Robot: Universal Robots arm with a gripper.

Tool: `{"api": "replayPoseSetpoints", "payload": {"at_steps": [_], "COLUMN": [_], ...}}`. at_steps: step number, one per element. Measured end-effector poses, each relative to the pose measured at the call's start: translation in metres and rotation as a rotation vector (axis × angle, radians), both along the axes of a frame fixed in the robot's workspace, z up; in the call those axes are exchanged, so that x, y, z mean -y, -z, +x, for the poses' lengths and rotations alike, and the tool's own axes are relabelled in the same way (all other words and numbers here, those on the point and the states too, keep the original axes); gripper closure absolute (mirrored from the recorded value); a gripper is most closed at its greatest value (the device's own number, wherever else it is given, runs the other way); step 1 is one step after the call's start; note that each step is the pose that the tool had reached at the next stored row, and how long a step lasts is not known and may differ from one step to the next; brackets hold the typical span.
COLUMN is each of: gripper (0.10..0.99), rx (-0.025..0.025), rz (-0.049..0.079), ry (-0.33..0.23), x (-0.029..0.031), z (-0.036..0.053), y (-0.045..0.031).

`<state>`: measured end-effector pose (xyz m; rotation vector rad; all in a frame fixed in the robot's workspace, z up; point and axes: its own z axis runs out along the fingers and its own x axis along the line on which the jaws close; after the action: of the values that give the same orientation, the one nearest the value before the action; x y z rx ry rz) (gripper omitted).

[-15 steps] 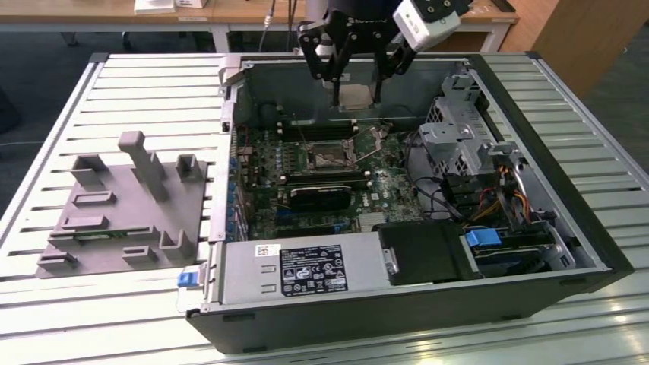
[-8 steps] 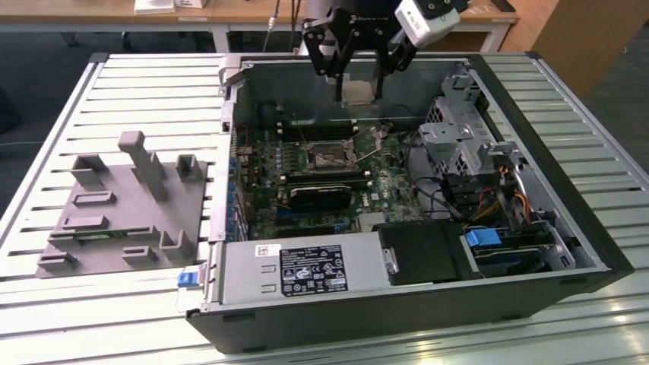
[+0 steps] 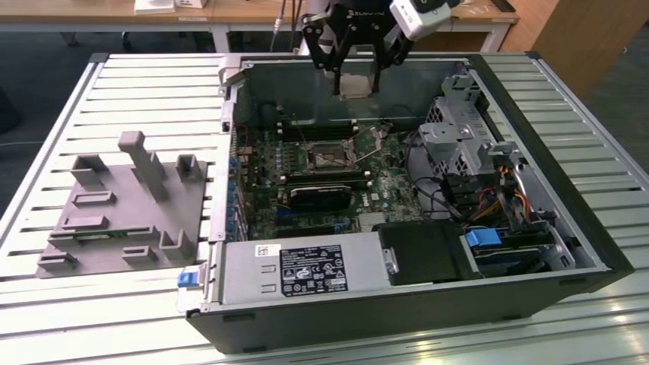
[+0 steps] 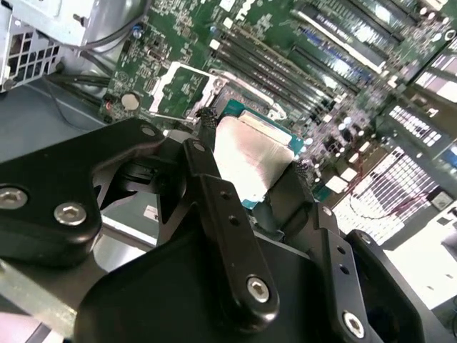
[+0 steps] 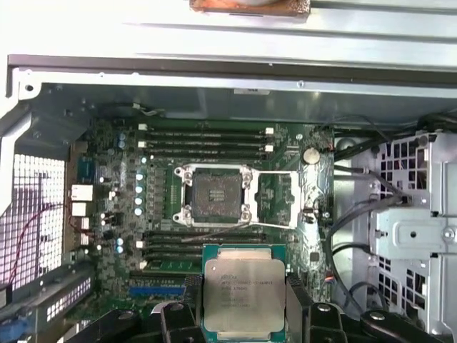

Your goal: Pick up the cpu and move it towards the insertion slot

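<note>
I see the gripper (image 3: pixel 355 82) pinching the cpu (image 3: pixel 355 86) by its edges, lifted above the open computer case (image 3: pixel 568 152). Inside the case lies the motherboard (image 5: pixel 164 236) (green), and its insertion slot (image 5: pixel 214 195) sits open, well apart from the chip.

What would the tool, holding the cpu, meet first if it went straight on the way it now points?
Probably the motherboard inside the open case. The tool points down with the cpu between its fingers. From the first wrist view, the insertion slot seems slightly off that line, though depth is unclear.
</note>
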<state>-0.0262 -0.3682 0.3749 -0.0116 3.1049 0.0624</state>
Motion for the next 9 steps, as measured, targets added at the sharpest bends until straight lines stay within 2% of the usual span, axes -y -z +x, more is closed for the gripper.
{"api": "replayPoseSetpoints", "payload": {"at_steps": [9], "gripper": [0.545], "rx": [-0.0001], "rz": [-0.001], "ry": [0.004], "x": [-0.0218], "z": [0.0000], "y": [0.0038]}}
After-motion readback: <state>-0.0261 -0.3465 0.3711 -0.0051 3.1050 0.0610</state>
